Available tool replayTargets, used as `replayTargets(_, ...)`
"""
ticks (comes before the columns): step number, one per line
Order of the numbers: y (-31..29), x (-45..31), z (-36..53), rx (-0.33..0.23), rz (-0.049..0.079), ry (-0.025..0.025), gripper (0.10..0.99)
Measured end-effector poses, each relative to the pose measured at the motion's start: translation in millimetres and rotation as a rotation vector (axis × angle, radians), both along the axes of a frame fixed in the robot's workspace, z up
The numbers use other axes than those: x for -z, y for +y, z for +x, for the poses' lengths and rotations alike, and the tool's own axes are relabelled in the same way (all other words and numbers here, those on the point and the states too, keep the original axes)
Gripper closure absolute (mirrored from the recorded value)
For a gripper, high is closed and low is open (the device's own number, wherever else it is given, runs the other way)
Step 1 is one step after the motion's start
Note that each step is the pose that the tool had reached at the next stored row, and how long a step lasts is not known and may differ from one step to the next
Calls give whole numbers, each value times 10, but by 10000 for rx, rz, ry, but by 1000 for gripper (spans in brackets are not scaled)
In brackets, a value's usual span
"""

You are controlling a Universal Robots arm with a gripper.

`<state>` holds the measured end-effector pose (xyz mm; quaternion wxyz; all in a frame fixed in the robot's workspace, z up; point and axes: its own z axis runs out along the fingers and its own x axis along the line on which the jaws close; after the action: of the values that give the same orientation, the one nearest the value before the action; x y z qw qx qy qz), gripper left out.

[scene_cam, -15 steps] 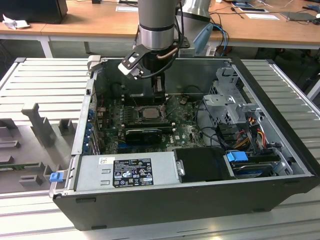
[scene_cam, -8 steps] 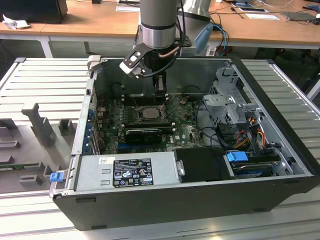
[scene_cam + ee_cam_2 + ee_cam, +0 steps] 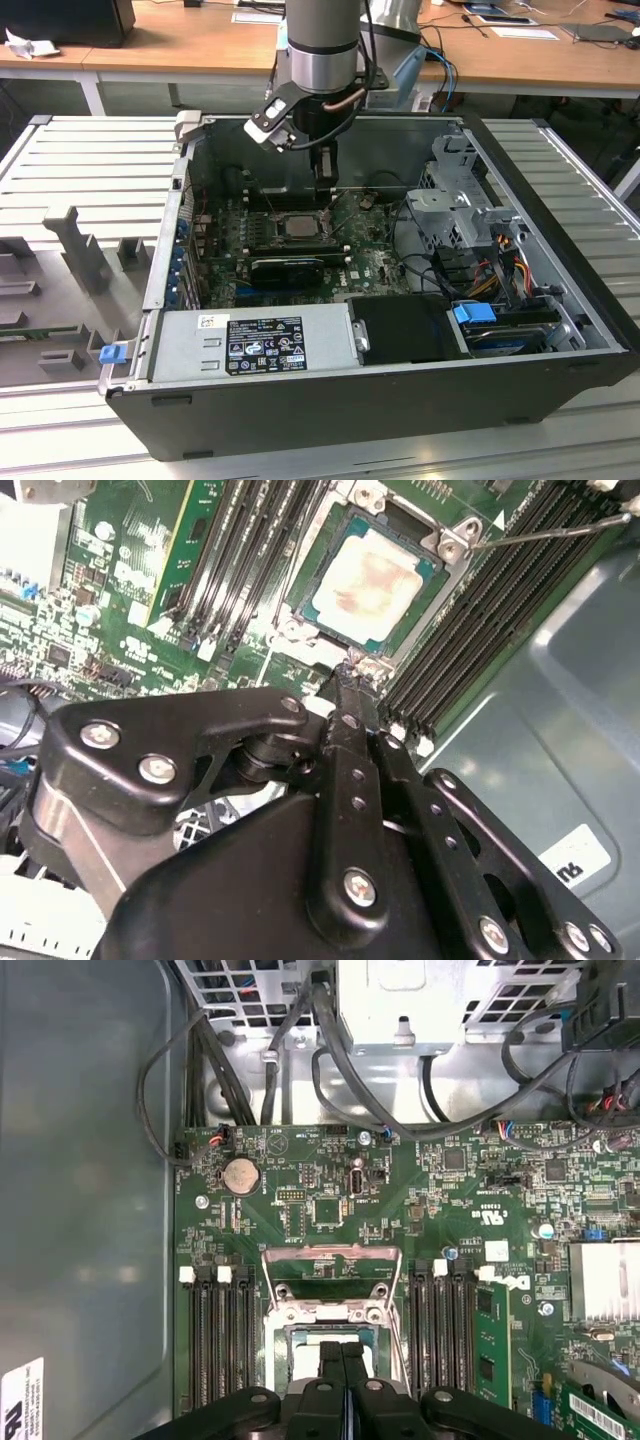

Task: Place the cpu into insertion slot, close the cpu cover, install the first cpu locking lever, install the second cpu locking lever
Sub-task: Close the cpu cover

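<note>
The cpu [image 3: 298, 226] lies flat in the insertion slot [image 3: 322, 552] on the green board, its silver top [image 3: 368, 578] bare with a teal edge around it. In the first wrist view the cpu cover [image 3: 330, 1260] appears tipped open just beyond the socket, with board showing through its window. A thin metal lever rod [image 3: 560, 528] sticks out free beside the socket. My gripper [image 3: 325, 190] hangs inside the case right at the socket's edge. Its fingertips [image 3: 350, 680] are pressed together with nothing between them, and the gripper [image 3: 342, 1352] partly hides the cpu.
Black memory slots [image 3: 225, 1340] flank the socket on both sides. A ribbed silver heatsink [image 3: 288, 268] sits close by, then the power supply [image 3: 255, 345]. A drive cage [image 3: 455, 200] and cables [image 3: 500, 260] crowd the exterior view's right. Grey fixtures [image 3: 80, 260] stand outside the case.
</note>
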<state>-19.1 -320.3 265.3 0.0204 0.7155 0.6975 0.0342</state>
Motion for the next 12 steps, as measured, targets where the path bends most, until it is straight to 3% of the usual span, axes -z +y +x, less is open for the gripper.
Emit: replayTargets(12, 1, -159, 53, -1, 0, 1, 980)
